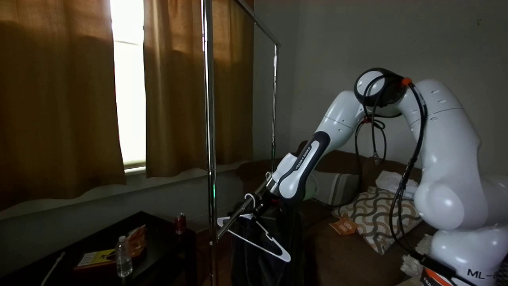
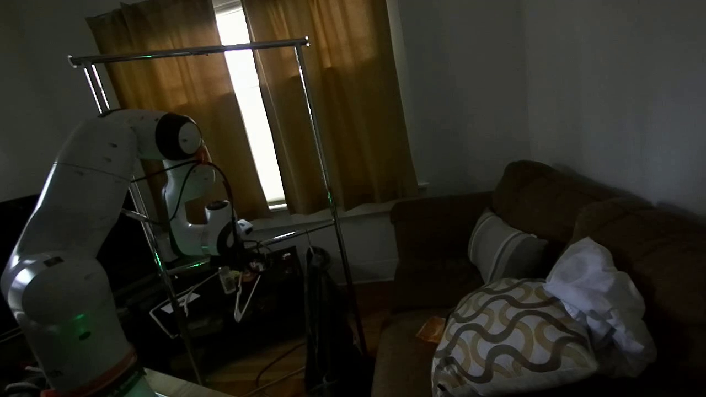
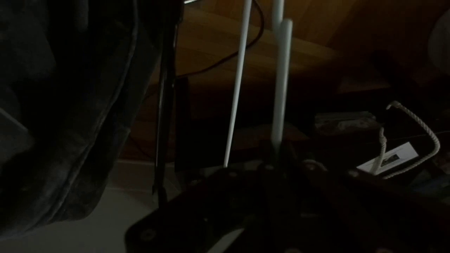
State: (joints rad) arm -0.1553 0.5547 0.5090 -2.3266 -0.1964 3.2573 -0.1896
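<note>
My gripper (image 1: 260,207) is shut on a white plastic hanger (image 1: 254,241), beside the clothes rack's low bar (image 1: 234,221). In the wrist view one hanger arm (image 3: 282,73) runs straight into the dark fingertips of the gripper (image 3: 277,151); the thinner bottom bar passes to its left. The hanger's hook (image 1: 250,195) overlaps the low bar in an exterior view; I cannot tell whether it rests on it. One end of the hanger (image 2: 238,316) droops below the gripper (image 2: 249,263). A dark garment (image 2: 324,325) hangs from the same bar close by. Deep shadow hides the finger pads.
Chrome uprights (image 1: 209,119) of the rack stand close to the arm. A low black table (image 1: 158,224) bears a bottle (image 1: 124,260), a red can (image 1: 180,223) and a snack bag (image 1: 137,238). A brown sofa (image 2: 441,231) holds a patterned pillow (image 2: 513,336) and white cloth (image 2: 598,298).
</note>
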